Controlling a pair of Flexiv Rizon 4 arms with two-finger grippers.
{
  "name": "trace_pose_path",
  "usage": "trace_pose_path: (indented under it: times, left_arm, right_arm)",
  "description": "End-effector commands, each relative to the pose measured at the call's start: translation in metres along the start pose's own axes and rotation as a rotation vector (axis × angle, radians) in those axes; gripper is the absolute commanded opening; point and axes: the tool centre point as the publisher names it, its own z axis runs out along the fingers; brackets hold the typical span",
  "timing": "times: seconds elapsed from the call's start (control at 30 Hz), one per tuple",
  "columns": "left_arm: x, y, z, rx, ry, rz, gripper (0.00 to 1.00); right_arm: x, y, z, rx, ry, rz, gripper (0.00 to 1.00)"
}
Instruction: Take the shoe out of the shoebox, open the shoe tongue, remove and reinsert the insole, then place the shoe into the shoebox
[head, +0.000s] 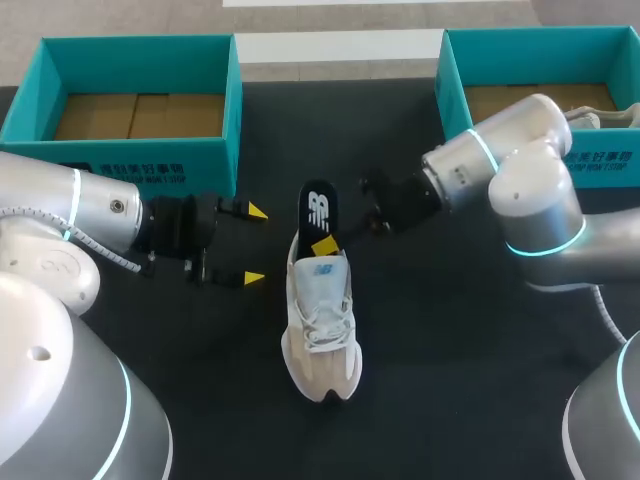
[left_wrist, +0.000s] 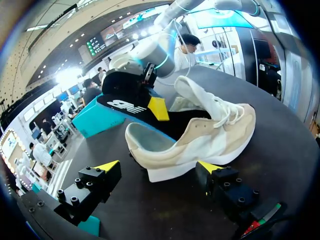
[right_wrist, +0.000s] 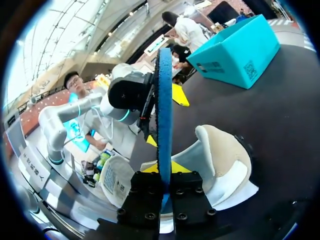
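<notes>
Black bench (head: 450, 350), with one teal shoebox (head: 150, 160) at the far left and another teal shoebox (head: 450, 90) at the far right. The white-and-beige shoe (head: 320, 320) sits on the bench in the middle, outside both boxes, upright on its sole. Its toe points near and its heel far, and the tongue is pulled up.

The black insole (head: 318, 208) has a blue underside. It sticks out of the heel opening toward the far side, with its near end down inside the shoe. The right tool (head: 335, 240) comes in from the right and is clamped on the insole, one finger on each face; this is clear in the right wrist view.

The left tool (head: 255, 245) sits just left of the shoe with its fingers spread wide. It holds nothing and does not touch the shoe.
</notes>
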Motion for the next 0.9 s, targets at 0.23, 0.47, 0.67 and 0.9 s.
trace_pose_path:
  times: [0.23, 0.47, 0.67, 0.9]
  left_arm:
    - [0.000, 0.000, 0.000, -0.003, 0.002, 0.000, 1.00]
    - [0.000, 0.000, 0.000, -0.003, 0.002, 0.000, 1.00]
    - [0.000, 0.000, 0.000, -0.003, 0.002, 0.000, 1.00]
    - [0.000, 0.000, 0.000, -0.003, 0.002, 0.000, 1.00]
  right_arm:
    - [0.010, -0.022, 0.019, -0.004, 0.029, 0.067, 0.00]
    - [0.020, -0.041, 0.035, 0.008, 0.059, 0.123, 0.00]
    - [0.018, -0.035, 0.029, 0.009, 0.042, 0.111, 0.07]
    - [0.015, -0.025, 0.016, 0.025, 0.007, 0.083, 0.23]
